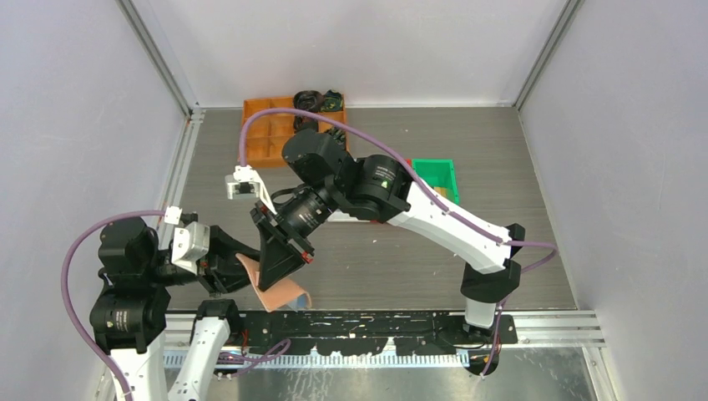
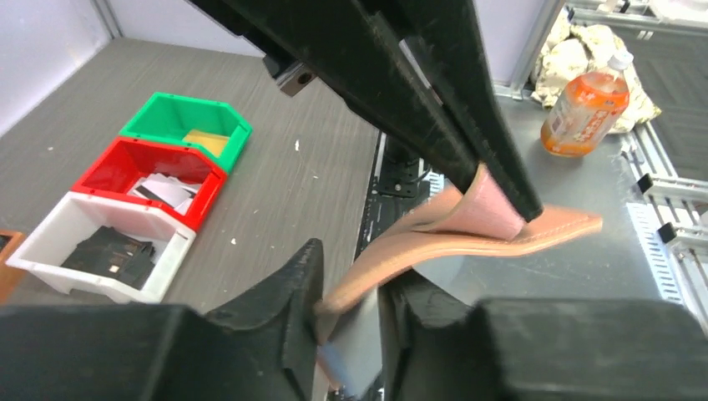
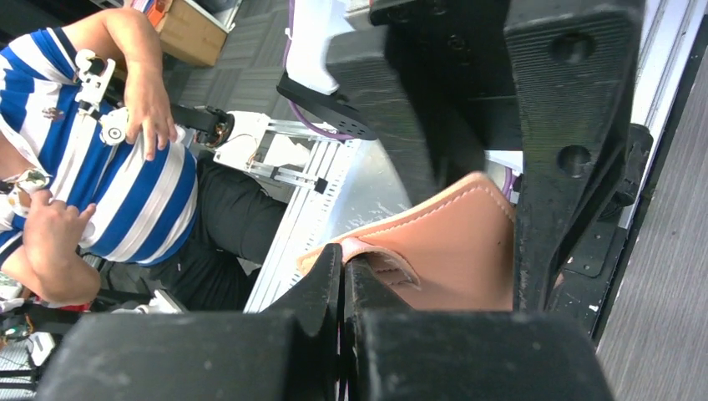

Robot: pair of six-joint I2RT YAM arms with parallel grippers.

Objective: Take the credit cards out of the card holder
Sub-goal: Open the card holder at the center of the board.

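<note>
Card holder (image 1: 280, 291) hangs mid-air at lower centre-left of top view, over the near edge of the table (image 1: 417, 267), betw both arms; it's bent into a curve. Right gripper (image 3: 344, 266) is clenched on its flap end; left gripper (image 2: 349, 311) has the opposite end betw its fingers, but can't tell if it's clamped or just around it.

Risks: if left isn't gripping, any pull lets the holder swing from the thin right pinch, or slip & drop onto the metal rail (image 1: 376, 322); cards inside (none visible) could spill off the edge.

Around: green bin (image 2: 188, 124), red bin (image 2: 146, 171) & white bin (image 2: 50, 238) at left of left-wrist view, mixed small items in them; orange tray (image 1: 267, 129) top centre of top view; drink bottle (image 2: 584, 104) upper right. Right fingers crowd the holder, blocking the pockets.
</note>
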